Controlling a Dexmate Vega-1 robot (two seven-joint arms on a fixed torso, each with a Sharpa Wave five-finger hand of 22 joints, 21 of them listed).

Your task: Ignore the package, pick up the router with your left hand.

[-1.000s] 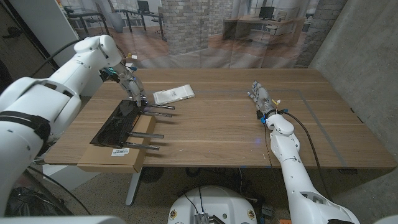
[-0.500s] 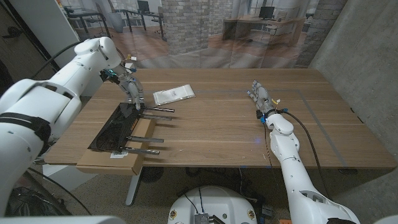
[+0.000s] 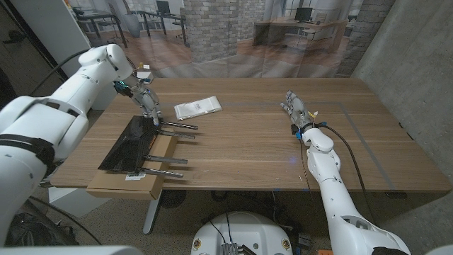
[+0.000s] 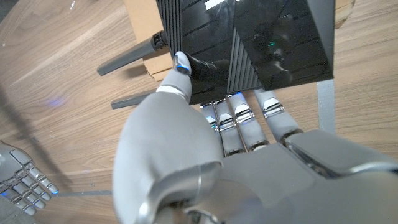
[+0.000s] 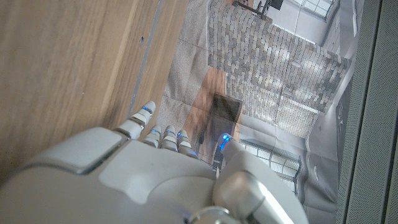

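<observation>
The router (image 3: 133, 142) lay at the near left corner of the table (image 3: 255, 142), its black body resting on a flat cardboard box (image 3: 145, 180) that jutted past the table's edge, with the far end tipped up off the box. The left hand (image 3: 146, 101) had hold of that raised far edge: in the left wrist view the thumb (image 4: 181, 62) pressed on the glossy top and the other fingers (image 4: 239, 115) reached under the rim, so it was pinching the casing rather than lying on it. I took the router (image 4: 249, 43) for a stiff plastic shell, fairly light, but smooth and shiny enough to slip from a thin pinch. The body edge looked the sound place to grip; the antennas (image 3: 170, 145) were slender hinged rods that would likely swing or strain if it were carried by them. Counting: one router, four antennas as far as I could make out, since their roots blurred against the black body, all pointing away from it toward the table's middle. One white package (image 3: 197, 107) lay just beyond the router, further in on the table and untouched. One cardboard box sat beneath. The right hand (image 3: 295, 111) stood well apart from the router on the table's other side, fingers straight and close together, holding nothing.
</observation>
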